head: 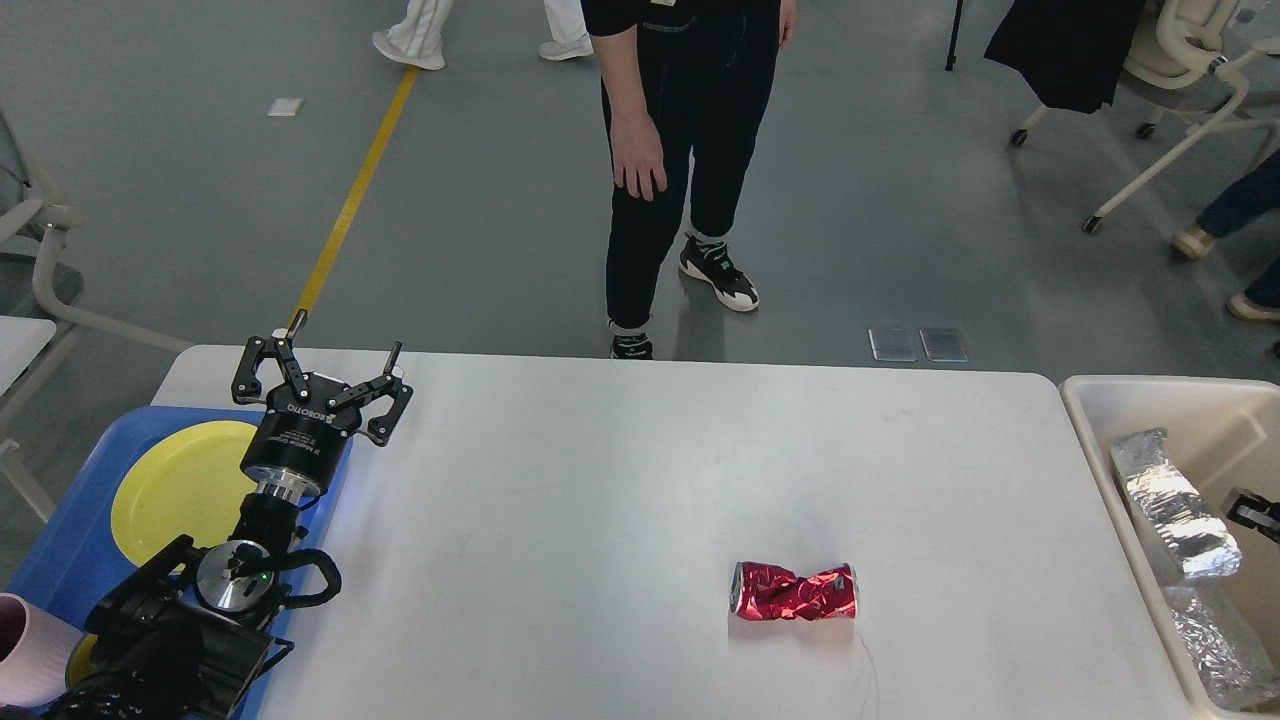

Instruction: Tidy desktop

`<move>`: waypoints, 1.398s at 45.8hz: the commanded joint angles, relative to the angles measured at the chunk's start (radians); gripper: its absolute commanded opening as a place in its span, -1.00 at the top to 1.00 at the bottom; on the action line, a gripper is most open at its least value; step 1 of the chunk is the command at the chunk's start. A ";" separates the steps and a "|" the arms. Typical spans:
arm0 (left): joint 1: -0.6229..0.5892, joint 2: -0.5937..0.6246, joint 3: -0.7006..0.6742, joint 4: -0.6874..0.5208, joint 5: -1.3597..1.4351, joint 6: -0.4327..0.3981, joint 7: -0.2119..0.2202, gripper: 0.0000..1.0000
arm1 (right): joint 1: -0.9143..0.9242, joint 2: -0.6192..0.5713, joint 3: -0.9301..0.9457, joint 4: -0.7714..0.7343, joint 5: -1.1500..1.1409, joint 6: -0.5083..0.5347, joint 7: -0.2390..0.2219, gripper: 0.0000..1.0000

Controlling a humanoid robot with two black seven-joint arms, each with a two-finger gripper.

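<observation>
Your left gripper (320, 385) hangs with fingers spread, empty, over the tabltop's far left; your right gripper (1255, 512) is cut off at the right edge inside the bin (1090, 440), its grip unclear. A crushed red can (795, 592) lies on the tabletop (600, 520).

1. This looks like a robot lab or test hall, open and bare rather than a home.
2. The grey floor (200, 200) is smooth and wide, marked with a yellow line (350, 200) like a workshop lane.
3. Wheeled office chairs (1180, 90) stand at the far right, one draped with a dark garment.
4. A person in black (690, 130) stands just beyond the white counter (600, 520), and other people's legs and shoes show at the edges.
5. A blue tray (70, 540) and a cream bin (1200, 420) flank the counter like a staged trial setup.
</observation>
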 commanded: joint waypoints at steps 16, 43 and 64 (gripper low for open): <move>0.000 0.000 0.000 0.000 -0.001 -0.001 0.000 -0.99 | 0.104 0.008 0.012 0.002 0.012 -0.003 0.020 -1.00; 0.000 0.000 0.000 0.000 -0.001 0.001 0.000 -0.99 | 1.259 -0.360 0.006 1.354 -0.468 0.256 0.164 -1.00; 0.000 0.000 0.000 0.000 0.000 0.001 0.000 -0.99 | 1.272 -0.385 0.015 1.775 -0.410 0.251 0.050 -1.00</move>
